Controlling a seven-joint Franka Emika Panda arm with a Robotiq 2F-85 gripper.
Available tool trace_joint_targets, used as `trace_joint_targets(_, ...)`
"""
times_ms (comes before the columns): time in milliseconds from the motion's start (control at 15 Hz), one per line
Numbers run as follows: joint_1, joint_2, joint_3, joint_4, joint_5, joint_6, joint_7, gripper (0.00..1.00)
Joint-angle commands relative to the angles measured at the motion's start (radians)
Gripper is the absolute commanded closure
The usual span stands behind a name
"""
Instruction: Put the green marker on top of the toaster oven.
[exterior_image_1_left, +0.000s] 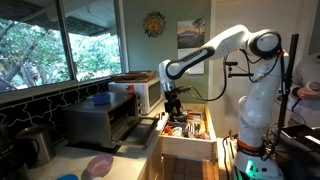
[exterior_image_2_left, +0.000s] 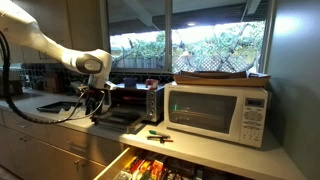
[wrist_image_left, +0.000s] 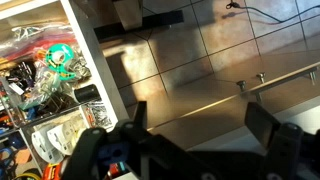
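Note:
The silver-grey toaster oven stands on the counter with its front door dropped open; it also shows in an exterior view. The green marker lies on the counter in front of the white microwave, apart from the gripper. My gripper hangs by the open drawer, open and empty; it also shows in an exterior view. In the wrist view the two fingers are spread above the tiled floor. The marker does not show there.
A white microwave stands beside the toaster oven, with flat things on top. An open drawer full of small items sits below the counter edge and shows in the wrist view. A metal pot and a pink dish sit on the counter.

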Motion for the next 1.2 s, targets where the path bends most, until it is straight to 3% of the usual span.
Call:
trace_joint_targets(0,-0.008,0.0,0.007,0.001,0.002,-0.002,-0.002,0.0)
trace_joint_targets(400,-0.008,0.0,0.007,0.001,0.002,-0.002,-0.002,0.0)
trace_joint_targets(467,-0.021,-0.01,0.006,-0.019,0.001,0.111,0.039,0.0)
trace_joint_targets(1133,-0.201,0.081,-0.146,-0.023,-0.015,0.694,0.083,0.0)
